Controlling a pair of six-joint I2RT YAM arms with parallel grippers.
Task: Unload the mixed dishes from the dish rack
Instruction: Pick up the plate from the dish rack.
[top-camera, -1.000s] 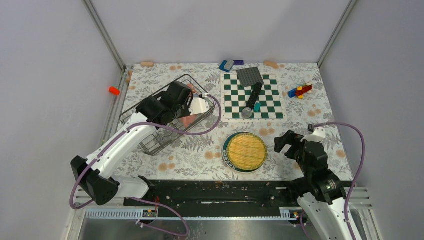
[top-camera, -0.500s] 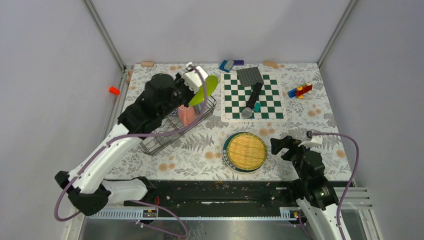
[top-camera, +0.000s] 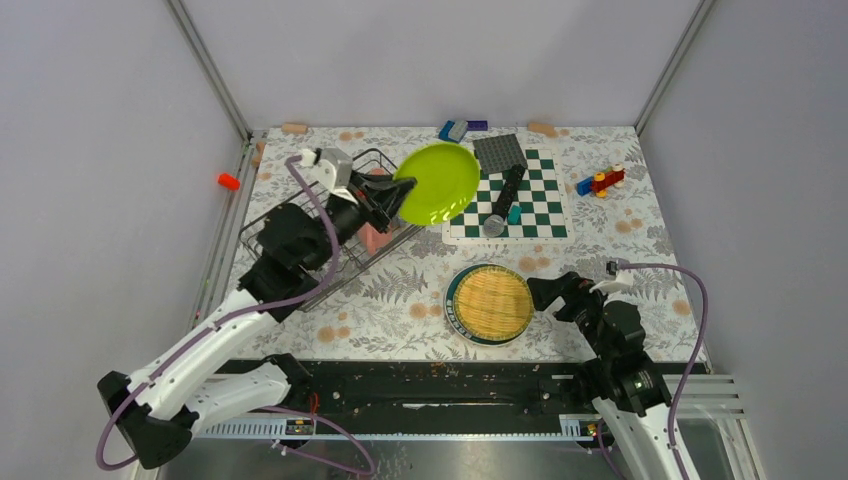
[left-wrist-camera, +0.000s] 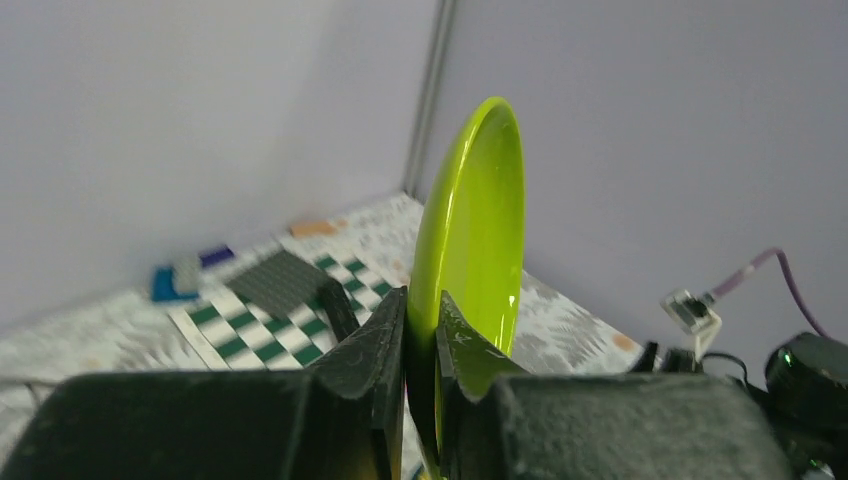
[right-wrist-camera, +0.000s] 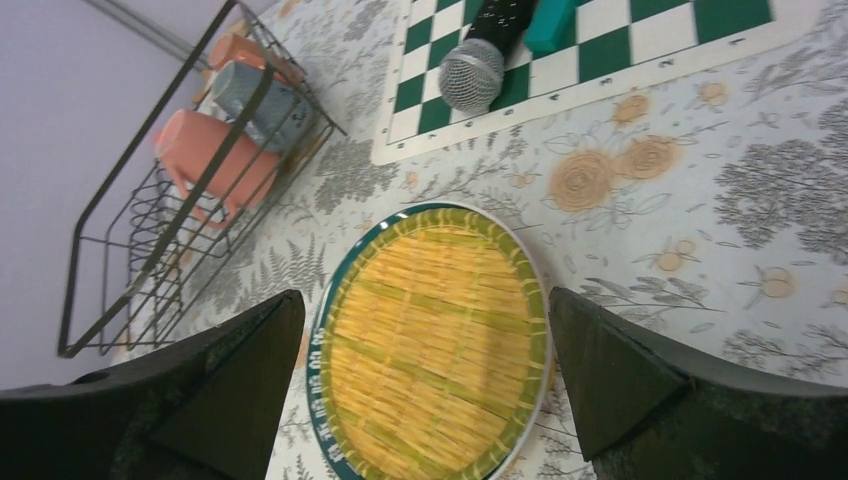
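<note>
Beside rack (top-camera: 312, 288), left gripper (left-wrist-camera: 420, 330) clamps lime-green plate (top-camera: 437, 183); grey mug (right-wrist-camera: 258, 100) right-wrist only.

One lime-green plate (top-camera: 437, 183), one yellow plate (top-camera: 489, 303), at least two mugs (right-wrist-camera: 215, 155), one dish rack (top-camera: 300, 285).

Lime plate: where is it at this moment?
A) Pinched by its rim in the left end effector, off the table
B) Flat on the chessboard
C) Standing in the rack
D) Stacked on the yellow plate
A: the left end effector is clamped on the rim of the lime plate, which is in the air beside the rack.
</note>
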